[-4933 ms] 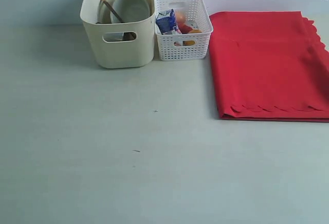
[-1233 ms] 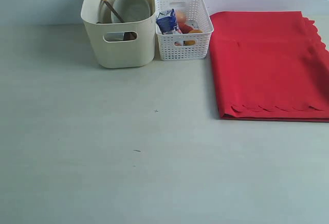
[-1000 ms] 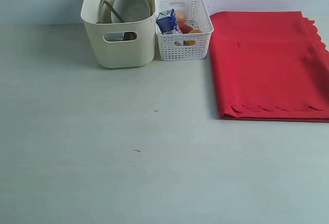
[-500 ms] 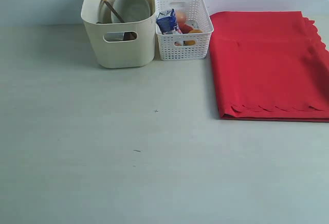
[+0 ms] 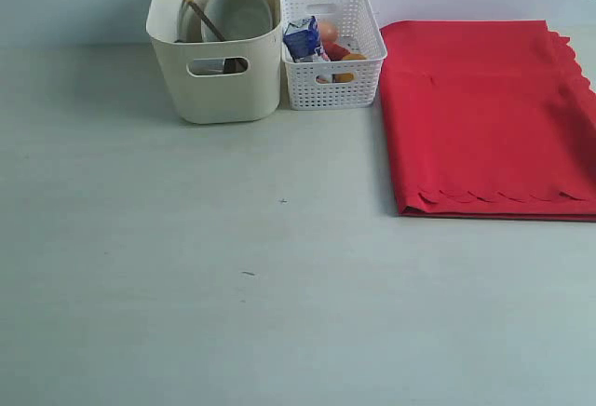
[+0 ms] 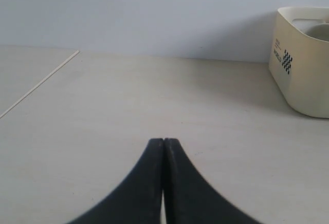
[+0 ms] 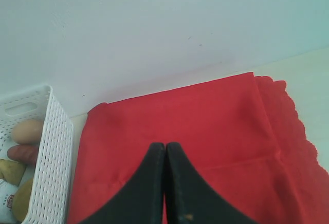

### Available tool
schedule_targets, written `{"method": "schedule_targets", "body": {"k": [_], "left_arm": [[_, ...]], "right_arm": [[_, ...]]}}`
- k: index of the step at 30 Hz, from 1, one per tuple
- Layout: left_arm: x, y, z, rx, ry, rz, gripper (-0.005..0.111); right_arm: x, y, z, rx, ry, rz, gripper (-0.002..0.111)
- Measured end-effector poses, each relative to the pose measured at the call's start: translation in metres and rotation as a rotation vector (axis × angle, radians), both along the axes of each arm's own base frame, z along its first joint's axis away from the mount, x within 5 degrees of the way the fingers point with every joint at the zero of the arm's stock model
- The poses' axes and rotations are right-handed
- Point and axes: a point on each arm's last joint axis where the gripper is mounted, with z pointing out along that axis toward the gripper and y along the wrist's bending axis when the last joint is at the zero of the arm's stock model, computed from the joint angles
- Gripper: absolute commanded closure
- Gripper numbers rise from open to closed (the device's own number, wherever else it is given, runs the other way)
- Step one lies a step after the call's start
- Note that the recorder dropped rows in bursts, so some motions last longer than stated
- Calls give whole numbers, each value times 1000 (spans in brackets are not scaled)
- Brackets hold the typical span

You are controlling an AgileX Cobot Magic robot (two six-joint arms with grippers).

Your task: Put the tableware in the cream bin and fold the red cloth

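Exterior view: the cream bin (image 5: 216, 89) stands at upper left of centre, with the pale bowl (image 5: 238, 13) and a brown wooden handle (image 5: 203, 20) leaning inside it. No tableware shows on the table (image 5: 279, 285), so that half of the task reads as complete. The white lattice basket (image 5: 331, 94) touches the bin's right side. The red cloth (image 5: 484, 117) fills the upper right and runs off the right edge. It lies flat and doubled, a scalloped layer resting just above a straight hem along its lower border. The left gripper (image 6: 163, 144) has its fingers pressed together on nothing. It sits high over bare table, with the bin ahead and to one side. The right gripper (image 7: 165, 149) is likewise closed and empty, and hangs above the cloth with red fabric directly beyond its fingertips. Should another fold be wanted, the right arm is plainly nearer. The cloth's visible long edges run left to right across the frame, so a grasp would probably suit the scalloped lower border.
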Motion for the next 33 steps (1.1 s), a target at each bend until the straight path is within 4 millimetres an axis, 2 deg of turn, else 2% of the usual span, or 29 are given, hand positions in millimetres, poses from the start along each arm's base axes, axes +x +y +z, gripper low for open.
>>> {"method": "schedule_targets", "body": {"k": [10,16,20,25,33], "left_arm": [[0,0,0,0,0,0,106],[0,0,-1,-1,4,0,106],[0,0,-1,-1,4,0,106],[0,0,-1,-1,4,0,106],[0,0,-1,-1,4,0,106]], "right_arm": [[-4,-1,-2,-43,50,21,108],[-21,-3,20,-94,3,51,108],[-50,-6,35,-96,-71,53,108],[-98,-12,41,-86,-172,50,108],[-180,-22,26,-55,-286,38,108]]}}
